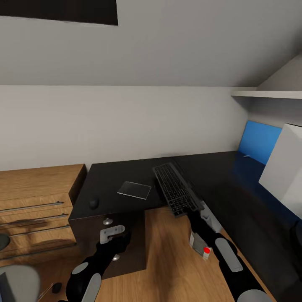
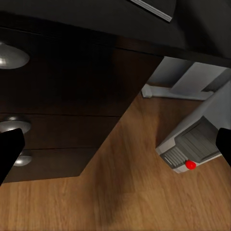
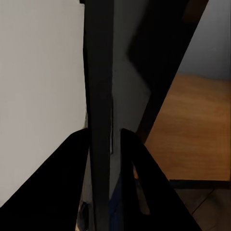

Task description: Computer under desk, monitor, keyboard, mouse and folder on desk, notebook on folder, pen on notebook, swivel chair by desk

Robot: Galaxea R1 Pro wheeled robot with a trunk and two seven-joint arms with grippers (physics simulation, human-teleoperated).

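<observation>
My right tool (image 3: 103, 139) is clamped on the near edge of the one keyboard (image 1: 176, 188), which overhangs the desk (image 1: 109, 184) rim above the computer (image 1: 201, 245). On the desk I count one notebook (image 1: 134, 189) left of the keyboard and one mouse (image 1: 93, 204) farther left. My left tool (image 2: 115, 149) hangs spread apart, touching nothing, by the drawer unit (image 2: 67, 96).

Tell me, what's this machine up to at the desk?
Its right pincer is clamped on the edge of the keyboard, holding it tilted over the front edge of the black desk. The mouse and the notebook lie on the desk. The computer sits on the floor beneath. The left pincer hangs open by the drawer unit, holding nothing.
</observation>
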